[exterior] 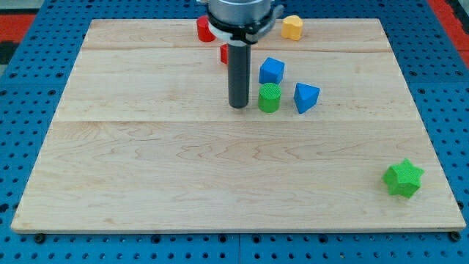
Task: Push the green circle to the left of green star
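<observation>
One push pending: my tip (239,105), with no jaws, sits just left of the green circle (269,97); it must drive it toward the green star (403,178).

Tip (239,105) just left of the circle (269,97), near the board's (146,161) upper middle. Cube (271,70) just above the circle, wedge-shaped block (306,97) close on its right. Star (403,178) well apart, at lower right corner.
</observation>
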